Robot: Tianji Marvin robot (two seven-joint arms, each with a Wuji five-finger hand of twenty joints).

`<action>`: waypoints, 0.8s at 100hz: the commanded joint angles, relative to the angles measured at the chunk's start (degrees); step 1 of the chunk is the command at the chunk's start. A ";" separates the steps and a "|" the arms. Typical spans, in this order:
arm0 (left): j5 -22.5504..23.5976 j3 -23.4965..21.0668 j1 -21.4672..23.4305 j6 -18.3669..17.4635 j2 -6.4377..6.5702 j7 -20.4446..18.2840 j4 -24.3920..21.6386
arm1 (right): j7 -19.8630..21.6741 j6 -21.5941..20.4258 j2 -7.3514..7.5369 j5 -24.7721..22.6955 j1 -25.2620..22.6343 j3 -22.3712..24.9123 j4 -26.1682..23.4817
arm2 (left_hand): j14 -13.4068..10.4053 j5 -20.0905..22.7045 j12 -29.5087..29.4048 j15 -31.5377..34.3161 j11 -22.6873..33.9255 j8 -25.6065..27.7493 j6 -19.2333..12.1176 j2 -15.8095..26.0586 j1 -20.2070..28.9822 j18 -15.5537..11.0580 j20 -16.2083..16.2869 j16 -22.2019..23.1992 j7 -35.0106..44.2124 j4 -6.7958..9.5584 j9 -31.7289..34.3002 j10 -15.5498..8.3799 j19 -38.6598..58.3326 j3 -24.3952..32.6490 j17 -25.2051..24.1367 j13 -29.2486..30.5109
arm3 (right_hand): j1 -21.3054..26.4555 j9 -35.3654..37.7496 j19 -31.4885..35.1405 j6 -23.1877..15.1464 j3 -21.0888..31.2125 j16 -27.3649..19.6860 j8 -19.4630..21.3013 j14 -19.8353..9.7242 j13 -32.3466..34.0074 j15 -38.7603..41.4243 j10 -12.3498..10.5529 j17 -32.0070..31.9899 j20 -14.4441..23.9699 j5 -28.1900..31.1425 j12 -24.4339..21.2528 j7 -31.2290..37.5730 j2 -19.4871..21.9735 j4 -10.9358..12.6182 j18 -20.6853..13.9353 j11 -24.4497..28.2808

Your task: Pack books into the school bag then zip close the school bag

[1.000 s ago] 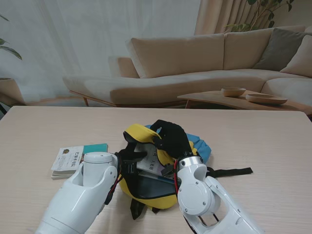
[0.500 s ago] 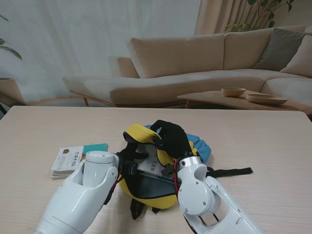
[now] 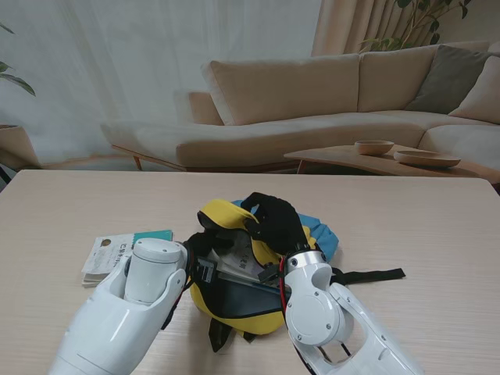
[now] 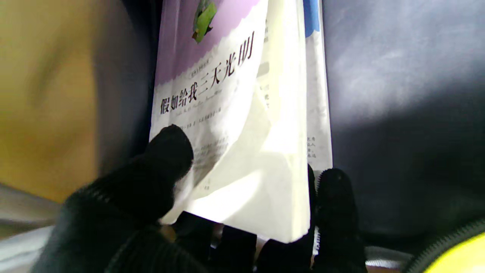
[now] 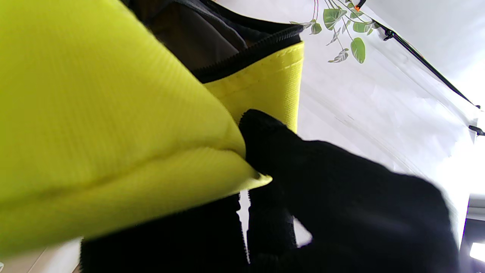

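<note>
Packing step: your left hand [image 4: 159,212] is releasing the book [image 4: 242,125] inside the school bag [image 3: 234,301]; right hand [image 3: 273,221] grips the flap open. Next, finish releasing, then draw the left hand out

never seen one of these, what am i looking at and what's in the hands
It is a robot with two white arms ending in black-gloved five-finger hands. The wide picture looks down from its stand; the other two come from cameras on its wrists.

On the table lies a yellow school bag, open, with more books to its left. The left robot hand is releasing a book partway inside the bag. The right robot hand pinches the bag's yellow edge, holding the opening wide. The zip is not yet closed.
</note>
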 commanded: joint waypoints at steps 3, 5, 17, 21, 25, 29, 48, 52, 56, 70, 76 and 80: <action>0.90 -0.24 0.43 0.92 0.05 -1.23 -1.78 | 0.62 -0.52 -0.53 0.13 -0.35 -0.13 -0.53 | -0.06 -0.78 -1.10 -6.49 -0.40 -2.40 -0.25 -0.04 -1.40 -1.43 -1.97 -4.12 -2.47 1.68 -1.59 0.63 -1.36 -0.75 -1.08 -3.33 | 6.82 0.40 4.33 -9.16 2.58 0.65 3.57 0.06 1.13 0.37 -1.13 0.95 -0.31 4.10 -0.16 11.62 7.92 4.04 -1.50 1.47; 1.20 -0.22 0.44 1.07 0.13 -1.39 -1.99 | 0.60 -0.52 -0.54 0.15 -0.35 -0.12 -0.53 | -0.06 -0.88 -1.08 -6.51 -0.41 -2.45 -0.11 -0.01 -1.49 -1.46 -1.97 -4.10 -2.58 1.69 -1.62 0.72 -1.31 -0.78 -1.04 -3.42 | 6.82 0.39 4.33 -9.14 2.58 0.65 3.56 0.07 1.13 0.37 -1.13 0.95 -0.31 4.14 -0.16 11.62 7.89 4.04 -1.50 1.46; 2.41 -0.42 0.58 2.11 0.32 -1.89 -3.30 | 0.54 -0.59 -0.56 0.28 -0.36 -0.05 -0.53 | -0.12 -1.10 -1.03 -6.48 -0.60 -2.82 0.17 0.33 -1.67 -1.79 -2.04 -3.99 -3.42 1.74 -2.54 0.74 -1.32 -1.00 -1.17 -3.63 | 6.77 0.47 4.33 -9.09 2.59 0.65 3.56 0.08 1.13 0.35 -1.22 0.95 -0.31 4.18 -0.14 11.57 7.91 4.02 -1.50 1.48; 2.59 -0.62 0.68 2.57 0.27 -1.85 -3.79 | 0.52 -0.61 -0.57 0.34 -0.35 -0.01 -0.51 | -0.13 -0.83 -1.35 -6.66 -1.35 -3.36 0.34 0.48 -1.57 -2.01 -2.23 -3.99 -4.72 1.79 -3.56 0.45 -1.61 -1.35 -1.35 -3.94 | 6.80 0.47 4.33 -9.09 2.64 0.63 3.58 0.28 1.19 0.30 -1.21 0.95 -0.31 4.18 -0.14 11.56 7.84 4.03 -1.50 1.46; 2.92 -0.73 0.81 2.92 0.30 -1.89 -4.28 | 0.47 -0.62 -0.59 0.41 -0.33 0.02 -0.48 | -0.08 -0.85 -1.39 -7.07 -1.59 -3.77 0.53 0.53 -1.55 -2.22 -2.54 -4.15 -5.84 1.84 -3.79 0.61 -2.22 -1.62 -1.80 -4.44 | 6.80 0.45 4.33 -9.09 2.66 0.63 3.59 0.32 1.21 0.28 -1.16 0.95 -0.31 4.19 -0.15 11.55 7.85 4.03 -1.50 1.44; 3.75 -0.68 0.92 3.27 0.48 -2.22 -4.77 | 0.43 -0.64 -0.61 0.52 -0.33 0.08 -0.47 | -0.15 -0.79 -1.44 -7.35 -1.90 -4.21 0.58 0.73 -1.67 -2.22 -2.72 -4.28 -6.97 1.90 -4.22 0.46 -2.54 -1.74 -1.96 -4.72 | 6.82 0.46 4.33 -9.09 2.68 0.63 3.60 0.32 1.22 0.27 -1.09 0.95 -0.31 4.19 -0.14 11.55 7.81 4.03 -1.50 1.44; 6.19 -1.18 2.18 3.71 1.16 -2.86 -7.25 | 0.28 -0.74 -0.68 0.85 -0.34 0.27 -0.41 | -0.32 -0.72 -2.34 -8.70 -4.12 -5.58 0.69 1.21 -1.49 -2.59 -3.56 -4.86 -11.10 1.99 -5.13 0.57 -4.33 -2.63 -3.33 -6.30 | 6.84 0.46 4.27 -9.13 2.75 0.64 3.65 0.32 1.22 0.27 -1.09 0.94 -0.33 4.31 -0.13 11.53 7.72 4.05 -1.41 1.42; 6.56 -1.32 2.47 3.69 1.39 -3.14 -7.82 | 0.28 -0.76 -0.69 0.93 -0.33 0.30 -0.42 | -0.25 -0.62 -2.27 -8.67 -4.08 -5.49 0.67 1.32 -1.52 -2.51 -3.54 -4.83 -11.08 2.00 -5.11 0.51 -4.32 -2.68 -3.34 -6.27 | 6.82 0.51 4.24 -9.13 2.76 0.64 3.66 0.32 1.22 0.26 -1.05 0.94 -0.33 4.31 -0.11 11.52 7.73 4.04 -1.37 1.44; 6.99 -1.43 2.77 3.62 1.71 -3.60 -8.40 | 0.27 -0.77 -0.69 0.98 -0.32 0.31 -0.42 | -0.36 -0.64 -2.20 -8.68 -4.08 -5.37 0.67 1.43 -1.50 -2.49 -3.53 -4.82 -11.05 2.00 -5.19 0.50 -4.31 -2.78 -3.35 -6.32 | 6.80 0.48 4.23 -9.13 2.75 0.64 3.67 0.32 1.22 0.26 -1.12 0.94 -0.34 4.31 -0.11 11.52 7.78 4.02 -1.33 1.44; 8.18 -1.99 4.16 2.87 2.88 -5.19 -10.74 | 0.25 -0.84 -0.71 1.11 -0.30 0.40 -0.43 | -0.33 -0.33 -1.77 -8.50 -3.56 -4.63 0.51 1.79 -1.34 -2.57 -3.46 -4.63 -10.21 2.00 -4.79 0.64 -4.28 -3.22 -3.35 -6.05 | 6.83 0.46 4.21 -9.13 2.77 0.64 3.71 0.32 1.22 0.26 -1.10 0.95 -0.34 4.32 -0.11 11.50 7.72 4.03 -1.28 1.41; 8.75 -2.31 5.02 2.24 3.45 -5.86 -11.95 | 0.28 -0.83 -0.70 1.18 -0.30 0.45 -0.40 | -0.33 -0.36 -1.68 -8.50 -3.46 -4.25 0.50 1.96 -1.24 -2.48 -3.40 -4.58 -9.68 2.01 -4.70 0.61 -4.23 -3.44 -3.30 -6.00 | 6.82 0.48 4.21 -9.13 2.77 0.65 3.72 0.32 1.22 0.26 -1.09 0.95 -0.34 4.32 -0.09 11.50 7.74 4.02 -1.27 1.43; 9.25 -2.56 5.68 1.72 3.80 -6.17 -12.76 | 0.35 -0.84 -0.68 1.21 -0.31 0.49 -0.39 | -0.20 -0.48 -1.55 -8.54 -3.37 -3.52 0.44 2.12 -0.91 -2.47 -3.35 -4.50 -8.61 2.06 -4.53 0.56 -4.28 -3.94 -3.39 -5.90 | 6.84 0.49 4.20 -9.12 2.79 0.65 3.73 0.32 1.22 0.26 -1.08 0.95 -0.34 4.32 -0.10 11.49 7.75 4.02 -1.27 1.43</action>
